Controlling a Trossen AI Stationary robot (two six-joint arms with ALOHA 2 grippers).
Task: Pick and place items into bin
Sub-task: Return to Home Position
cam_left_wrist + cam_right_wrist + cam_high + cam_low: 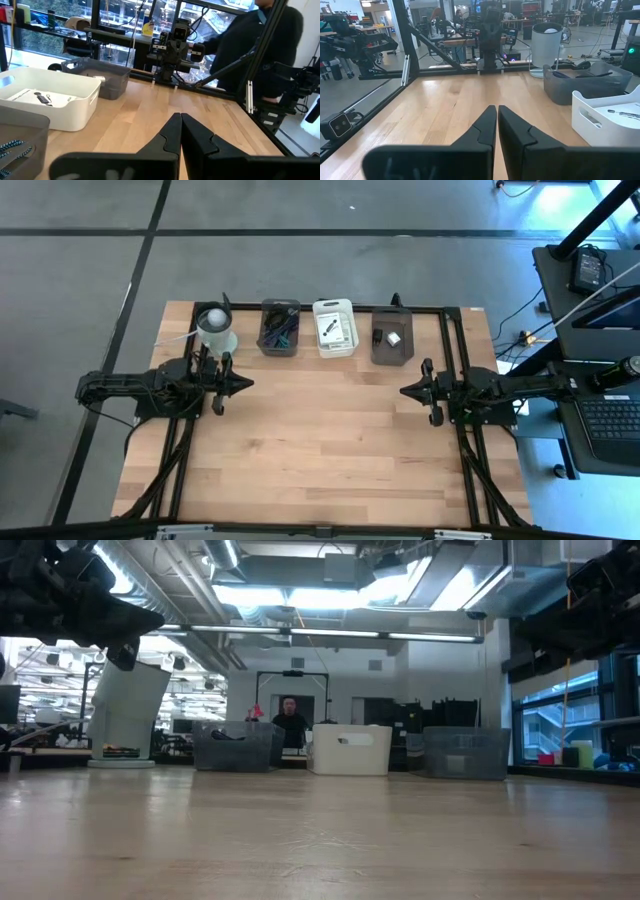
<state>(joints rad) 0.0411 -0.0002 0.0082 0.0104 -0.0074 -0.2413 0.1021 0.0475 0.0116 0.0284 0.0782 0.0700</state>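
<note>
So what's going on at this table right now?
Nothing is being handled right now. The left end effector and the right end effector hang shut and empty over the wooden table, facing each other. At the far edge stand three bins: the left dark bin holds cables and teal tools, the white bin a printed card, the right dark bin a tiny black block and a whitish piece. A round tub stands beside them.

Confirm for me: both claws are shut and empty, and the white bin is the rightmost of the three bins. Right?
Not quite. The high view shows the white bin in the middle, between the left grey bin and the right grey bin. The left claw and right claw are indeed shut and empty.
</note>
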